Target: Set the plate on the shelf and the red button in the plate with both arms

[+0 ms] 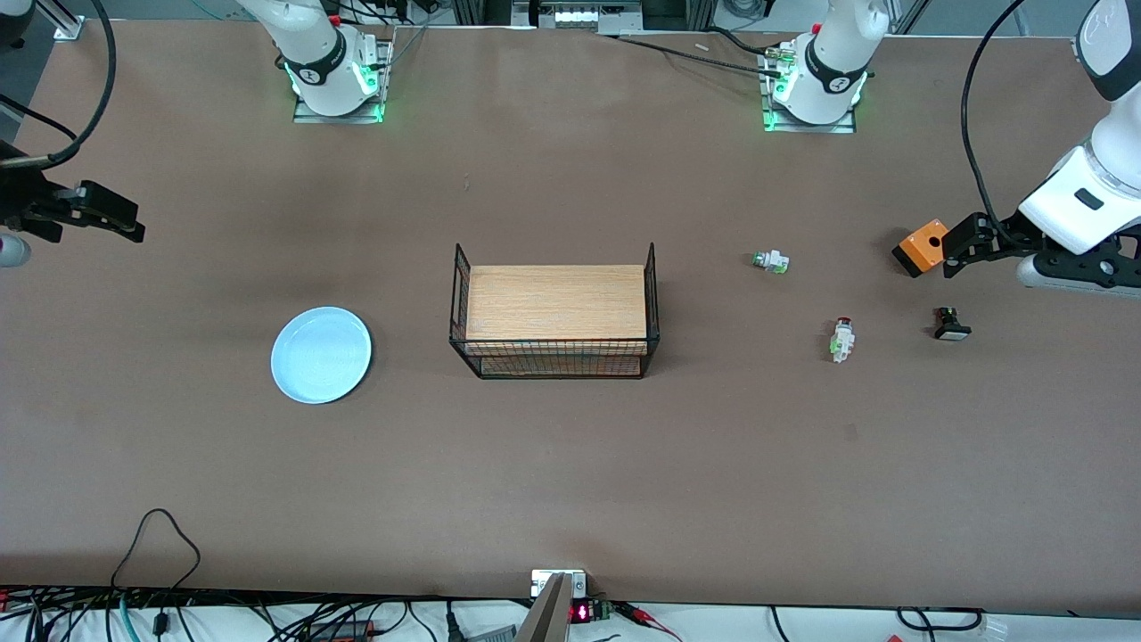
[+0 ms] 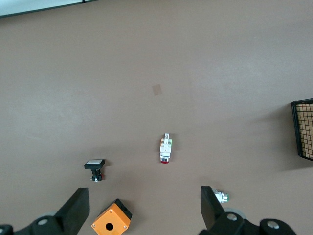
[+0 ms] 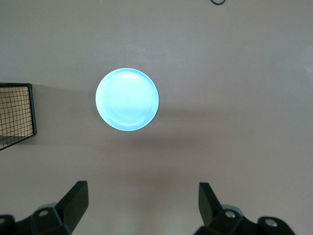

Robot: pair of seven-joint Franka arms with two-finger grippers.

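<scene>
The wire basket (image 2: pixel 303 129) is cut off at the edge of both wrist views. The green-capped part (image 2: pixel 221 197) hides partly under a left gripper finger (image 2: pixel 211 204).

The brown table (image 1: pixel 570 464) bears the plate (image 1: pixel 321 355), wire basket (image 1: pixel 554 357), red button (image 1: pixel 841 339) and orange box (image 1: pixel 921 247).

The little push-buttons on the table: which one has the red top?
The red button, nearest the front camera; the similar white part is green-capped, and the black part is white-faced.

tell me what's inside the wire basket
Only a wooden board shows inside the wire basket, filling its floor. Whatever lies under the board is covered. The plate sits outside it.
</scene>
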